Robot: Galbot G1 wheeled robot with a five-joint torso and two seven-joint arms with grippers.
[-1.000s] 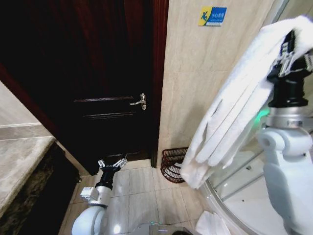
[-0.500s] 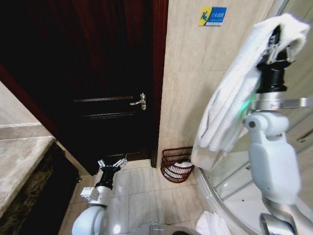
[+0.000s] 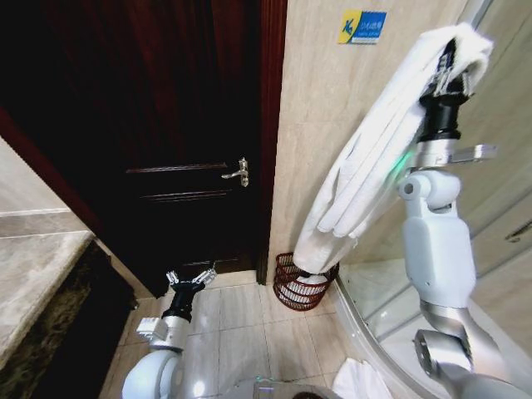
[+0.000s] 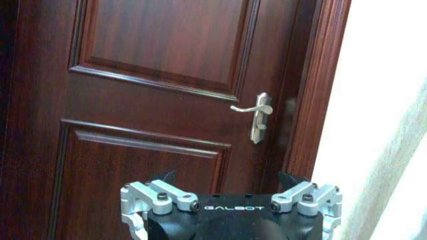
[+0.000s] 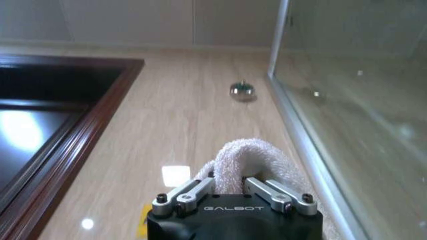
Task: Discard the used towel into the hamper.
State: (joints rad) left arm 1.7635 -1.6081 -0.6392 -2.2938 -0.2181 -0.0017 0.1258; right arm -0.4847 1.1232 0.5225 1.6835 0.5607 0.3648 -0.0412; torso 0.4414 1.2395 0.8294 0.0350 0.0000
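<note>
Bathroom setting, glossy beige tile on the floor (image 3: 241, 320) and the wall (image 3: 320, 125). Going left to right in the head view: at 9 o'clock there's a speckled stone counter (image 3: 33, 283), then one big dark reddish wooden door (image 3: 166, 125) with raised panels and a single silver lever handle (image 3: 237, 173).

Down at 7 o'clock the left gripper (image 3: 190, 278) sits parked low over the floor tiles, its metal fingers spread wide with nothing between them. From its wrist camera it just faces the door and handle.

One small blue and yellow sign (image 3: 361, 26) is stuck on the wall at about 1 o'clock.

Below centre, around 5 o'clock, is the hamper (image 3: 301, 287): one round dark reddish-brown wicker basket with see-through ribbed sides, standing on the floor against the wall beside the door frame. Something white lies inside it.

At 2 o'clock the right gripper (image 3: 449, 66) is raised high, jaws pinching the towel (image 3: 374, 166), a thick white terry one. It hangs in long folds, its lower end right above the hamper's rim. Curved shower glass (image 3: 499, 191) is on the far right, and another white cloth (image 3: 357, 381) lies on the floor at 5 o'clock.
</note>
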